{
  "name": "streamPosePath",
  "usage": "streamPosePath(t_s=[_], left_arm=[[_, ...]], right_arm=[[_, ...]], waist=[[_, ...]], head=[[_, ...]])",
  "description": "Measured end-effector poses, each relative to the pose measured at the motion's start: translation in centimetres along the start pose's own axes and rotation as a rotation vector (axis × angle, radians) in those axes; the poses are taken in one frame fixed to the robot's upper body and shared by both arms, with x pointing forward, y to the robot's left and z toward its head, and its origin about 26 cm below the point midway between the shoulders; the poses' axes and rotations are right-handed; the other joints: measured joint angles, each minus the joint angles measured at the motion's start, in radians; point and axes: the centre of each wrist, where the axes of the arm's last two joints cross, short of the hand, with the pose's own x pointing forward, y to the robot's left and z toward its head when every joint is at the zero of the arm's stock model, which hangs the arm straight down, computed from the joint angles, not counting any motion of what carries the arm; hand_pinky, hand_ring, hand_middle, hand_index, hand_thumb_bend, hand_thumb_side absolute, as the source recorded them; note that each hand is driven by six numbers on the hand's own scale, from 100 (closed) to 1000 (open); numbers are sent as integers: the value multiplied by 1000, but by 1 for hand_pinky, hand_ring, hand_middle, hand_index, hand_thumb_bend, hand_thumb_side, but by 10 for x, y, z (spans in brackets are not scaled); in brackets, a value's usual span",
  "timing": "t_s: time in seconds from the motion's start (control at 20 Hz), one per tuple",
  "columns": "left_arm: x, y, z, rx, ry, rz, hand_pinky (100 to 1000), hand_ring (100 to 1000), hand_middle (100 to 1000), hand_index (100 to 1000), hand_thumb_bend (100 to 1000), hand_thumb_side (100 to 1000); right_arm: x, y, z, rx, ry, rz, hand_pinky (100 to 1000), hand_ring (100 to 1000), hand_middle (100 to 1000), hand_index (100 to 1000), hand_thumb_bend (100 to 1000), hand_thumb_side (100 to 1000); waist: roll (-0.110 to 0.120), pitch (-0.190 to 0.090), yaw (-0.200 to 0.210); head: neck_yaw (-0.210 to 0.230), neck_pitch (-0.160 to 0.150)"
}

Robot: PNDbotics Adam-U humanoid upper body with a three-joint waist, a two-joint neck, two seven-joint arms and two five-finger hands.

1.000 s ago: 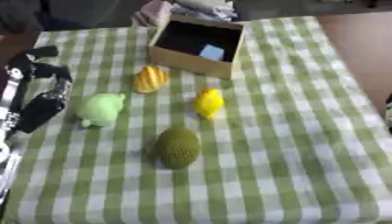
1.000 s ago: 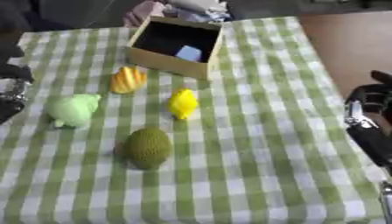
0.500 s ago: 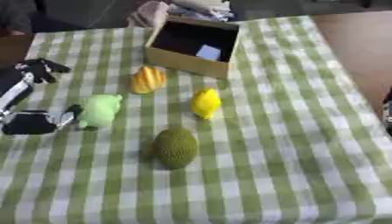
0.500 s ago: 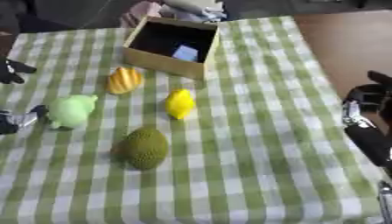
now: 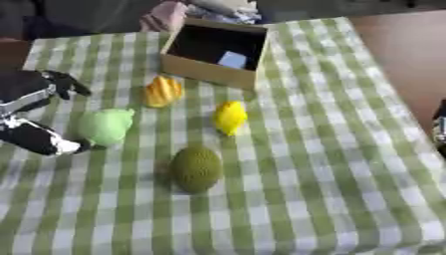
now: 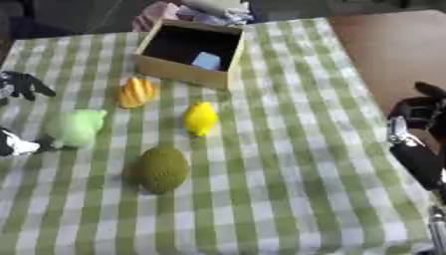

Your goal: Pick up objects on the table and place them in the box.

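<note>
Left eye view: my left hand [image 5: 35, 117] sits at the left edge, thumb and fingers spread apart around the pale green object [image 5: 105, 126], not closed on it; a fingertip lies just beside its lower left. The object is rounded, lumpy, its narrower end pointing upper right. The orange object [image 5: 163, 91] lies long axis roughly horizontal; the yellow one [image 5: 230, 117] is more upright. The dark green oval [image 5: 195, 168] lies lower centre. The box [image 5: 214, 52] is open, upper centre.

Right eye view: my right hand [image 6: 418, 112] hovers at the right edge, off the checked cloth [image 6: 296, 164]; I cannot tell its finger state.
</note>
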Motion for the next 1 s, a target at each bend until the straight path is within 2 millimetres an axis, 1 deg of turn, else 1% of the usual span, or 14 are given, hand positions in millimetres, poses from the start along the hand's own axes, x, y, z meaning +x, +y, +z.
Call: streamPosePath(t_s=[0.2, 0.45, 0.7, 1.0], left_arm=[[-7, -1, -12, -33, 15, -28, 796, 785, 816, 879, 576, 377], [-14, -5, -24, -47, 39, -62, 792, 782, 812, 876, 544, 329], [-18, -12, -38, -52, 61, -76, 788, 778, 808, 871, 540, 311], [-21, -23, -55, -75, 73, -85, 780, 768, 797, 862, 511, 279]], right_arm=[[0, 0, 0, 4, 0, 0, 623, 656, 637, 851, 100, 426], [-1, 0, 1, 6, 2, 0, 623, 656, 637, 851, 100, 425], [0, 2, 1, 13, 2, -2, 623, 657, 637, 851, 100, 425], [0, 2, 1, 15, 2, -2, 623, 657, 637, 851, 100, 425]], waist=[[0, 0, -4], [0, 0, -9], [0, 0, -11], [0, 0, -12]], head=[[2, 0], [2, 0], [2, 0], [2, 0]])
